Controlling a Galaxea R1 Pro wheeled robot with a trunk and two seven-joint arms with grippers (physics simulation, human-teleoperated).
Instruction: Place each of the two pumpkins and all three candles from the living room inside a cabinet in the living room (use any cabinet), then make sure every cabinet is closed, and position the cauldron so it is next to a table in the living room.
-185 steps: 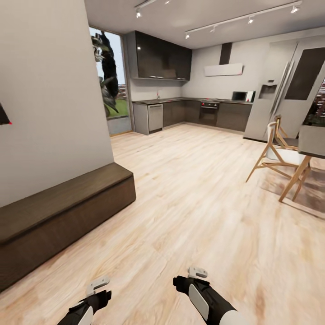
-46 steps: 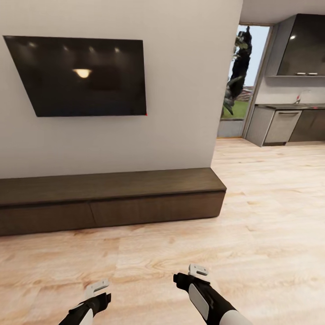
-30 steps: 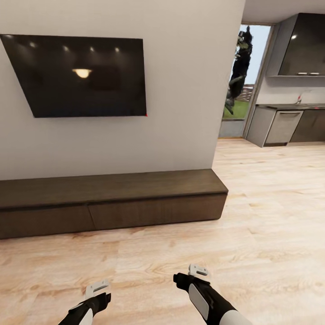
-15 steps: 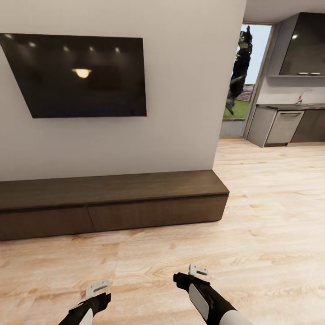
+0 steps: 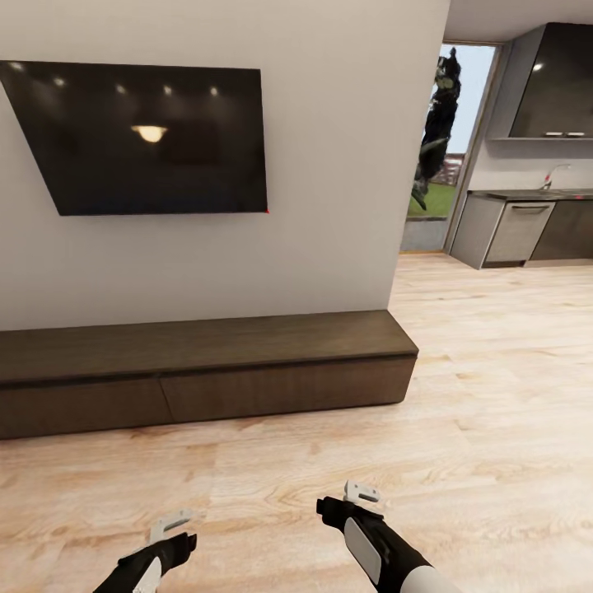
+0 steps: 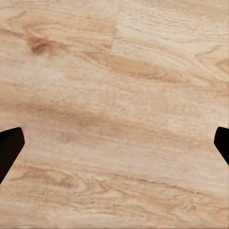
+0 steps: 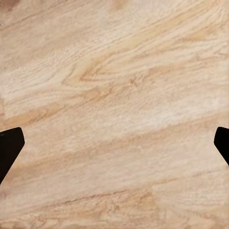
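Observation:
The long, low, dark brown cabinet (image 5: 206, 371) runs along the white wall ahead of me, with its drawer fronts shut and its flat top bare. Low in the head view, my left gripper (image 5: 169, 527) and right gripper (image 5: 361, 494) hang over the wooden floor, a good way short of the cabinet. Each wrist view looks straight down at floorboards, with the left gripper (image 6: 114, 143) and the right gripper (image 7: 114, 143) spread wide open and holding nothing. The pumpkins, candles, cauldron and table are out of view.
A large black TV (image 5: 148, 136) hangs on the wall above the cabinet. To the right, past the wall's end, are a glass door (image 5: 441, 140) and dark grey kitchen units (image 5: 527, 222). Light wooden floor (image 5: 461, 412) stretches ahead and to the right.
Since the oldest frame the view has swung left to face the cabinet and TV. Over the last half second the view is still, and the left arm has shifted slightly down and left.

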